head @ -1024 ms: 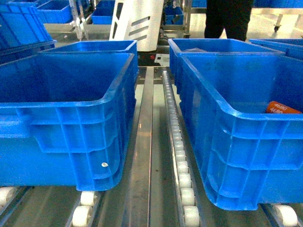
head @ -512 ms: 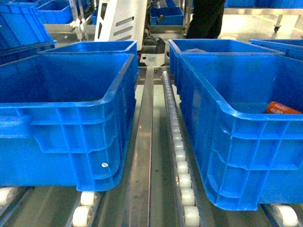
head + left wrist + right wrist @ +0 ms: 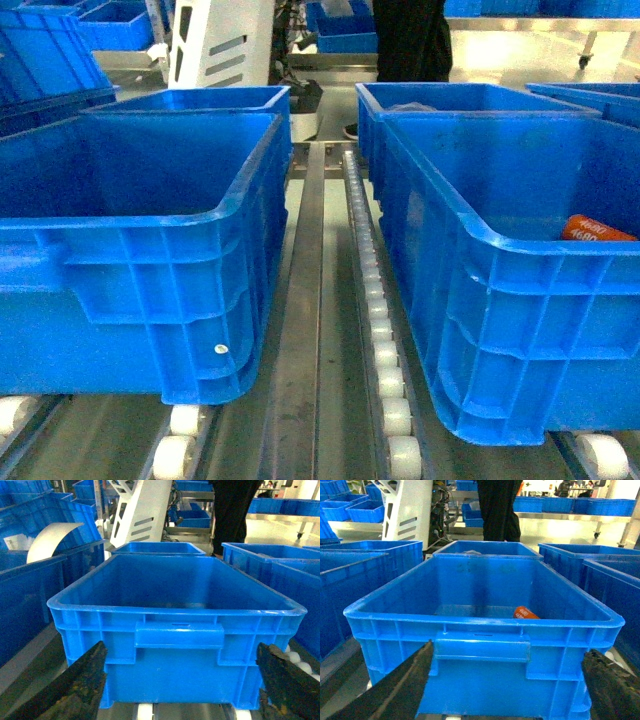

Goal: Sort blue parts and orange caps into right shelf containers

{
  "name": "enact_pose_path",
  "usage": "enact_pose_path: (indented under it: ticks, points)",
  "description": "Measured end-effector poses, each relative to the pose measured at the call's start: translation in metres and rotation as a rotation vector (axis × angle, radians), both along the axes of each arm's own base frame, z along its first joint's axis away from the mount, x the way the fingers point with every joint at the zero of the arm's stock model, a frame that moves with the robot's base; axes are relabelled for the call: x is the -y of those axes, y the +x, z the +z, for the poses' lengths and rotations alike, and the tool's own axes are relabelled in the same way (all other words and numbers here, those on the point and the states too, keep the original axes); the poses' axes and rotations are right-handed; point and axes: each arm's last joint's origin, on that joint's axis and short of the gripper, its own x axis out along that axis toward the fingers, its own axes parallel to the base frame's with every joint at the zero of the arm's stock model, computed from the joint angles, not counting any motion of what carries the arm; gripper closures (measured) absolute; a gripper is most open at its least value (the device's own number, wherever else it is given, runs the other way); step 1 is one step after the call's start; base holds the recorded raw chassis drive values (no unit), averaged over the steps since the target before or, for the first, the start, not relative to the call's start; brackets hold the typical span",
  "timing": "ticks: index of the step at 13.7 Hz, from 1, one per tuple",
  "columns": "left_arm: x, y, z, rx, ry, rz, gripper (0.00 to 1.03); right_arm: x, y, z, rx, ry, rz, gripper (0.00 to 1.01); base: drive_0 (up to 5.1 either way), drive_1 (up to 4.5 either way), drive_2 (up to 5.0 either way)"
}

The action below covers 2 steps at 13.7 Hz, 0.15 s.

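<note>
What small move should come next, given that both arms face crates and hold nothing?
Probably ease the right gripper forward over the rectangular blue plastic crate toward the orange cap lying on its floor. Its fingers stand open, short of the near wall. The left gripper faces a crate that looks empty.

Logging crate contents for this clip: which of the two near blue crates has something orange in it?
The near right crate, in front of the right hand: an orange item lies on its floor. The near left crate shows nothing orange inside.
</note>
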Motion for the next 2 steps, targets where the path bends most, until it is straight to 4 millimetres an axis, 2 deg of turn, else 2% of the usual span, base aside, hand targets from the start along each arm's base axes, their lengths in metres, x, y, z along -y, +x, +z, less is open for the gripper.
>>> enact_pose_path:
  ticks: [1, 2]
  points:
    - [0.0000, 0.0000, 0.0000, 0.000, 0.001, 0.000, 0.04, 0.0000, 0.0000, 0.0000, 0.000, 0.001, 0.000, 0.03, 0.0, 0.00, 0.0]
    - [0.0000, 0.0000, 0.0000, 0.000, 0.000, 0.000, 0.05, 0.0000, 0.0000, 0.0000, 0.000, 0.001, 0.000, 0.03, 0.0, 0.00, 0.0]
